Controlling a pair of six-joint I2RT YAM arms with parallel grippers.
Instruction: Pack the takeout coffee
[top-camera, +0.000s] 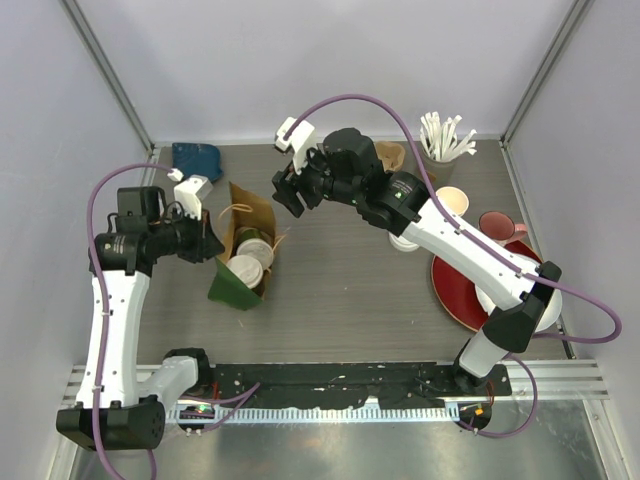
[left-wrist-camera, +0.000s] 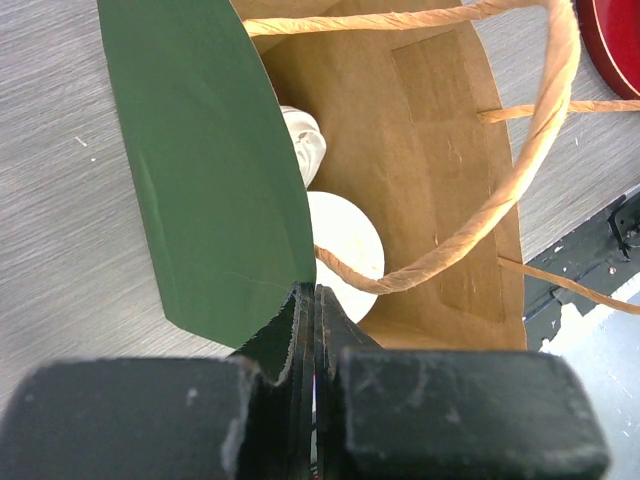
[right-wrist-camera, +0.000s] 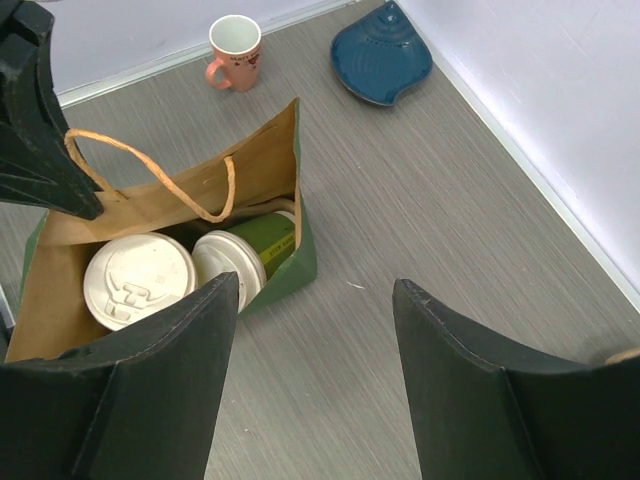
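Left gripper (left-wrist-camera: 315, 295) first, since it's jammed right up against its own wrist cam: fingers pressed tight together, pinching the rim of the paper bag (left-wrist-camera: 210, 170), which is green outside and brown inside. Just past those fingertips, down inside the bag, are both takeout coffees. The near lidded cup (left-wrist-camera: 345, 240) sits right by the pinch, and the far lidded cup (left-wrist-camera: 305, 140) is just behind it, half hidden by the green wall. One twisted paper handle (left-wrist-camera: 520, 150) loops across the mouth and over the near lid.

Right gripper (right-wrist-camera: 315, 350) hangs in the air with its fingers spread wide and nothing between them. The bag sits below it and off toward the left of its wrist view, clear of both fingers. From there you can see both white lids side by side, plus a strip of green cup wall on one. Honestly can't tell if the cups stand straight or lean.

Further out beyond the right gripper's fingertips, on the gray wood-grain table (top-camera: 350, 290), there's a blue dish (right-wrist-camera: 385, 55) and a small pink-and-white mug (right-wrist-camera: 235, 50) by the wall. Back behind that arm's wrist, overhead view: a red plate (top-camera: 450, 290) and a holder of white sticks (top-camera: 445, 140).
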